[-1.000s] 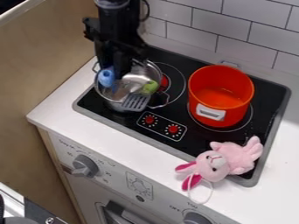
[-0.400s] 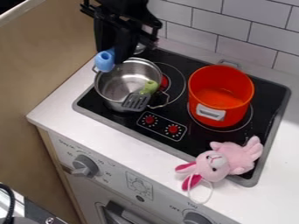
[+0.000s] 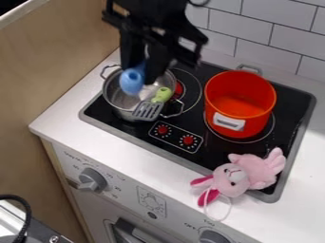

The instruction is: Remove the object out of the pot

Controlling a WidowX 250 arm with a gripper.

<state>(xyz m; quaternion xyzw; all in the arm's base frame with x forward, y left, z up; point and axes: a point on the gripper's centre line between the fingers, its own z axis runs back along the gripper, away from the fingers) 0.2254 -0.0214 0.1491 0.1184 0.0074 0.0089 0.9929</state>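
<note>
The black gripper (image 3: pixel 143 67) hangs over the silver pot, shut on a blue-handled utensil. Its blue handle (image 3: pixel 132 81) points toward the camera, above the pot's left part, while most of the rest is hidden behind the fingers. The metal pot (image 3: pixel 115 97) stands on the left burner, partly covered by the gripper. A toy spatula is still at the pot's front right, with its green handle (image 3: pixel 163 94) inside the rim and its grey slotted head (image 3: pixel 147 110) at the front edge.
An orange-red pot (image 3: pixel 240 102) stands on the right burner. A pink plush rabbit (image 3: pixel 244 176) lies across the stove's front right corner. Tiled wall (image 3: pixel 273 35) rises behind, and a wooden panel (image 3: pixel 47 61) borders the left side.
The gripper has risen out of the silver pot with the blue-handled utensil, then shifted right and toward the camera. The spatula, the pots and the rabbit look unmoved.
</note>
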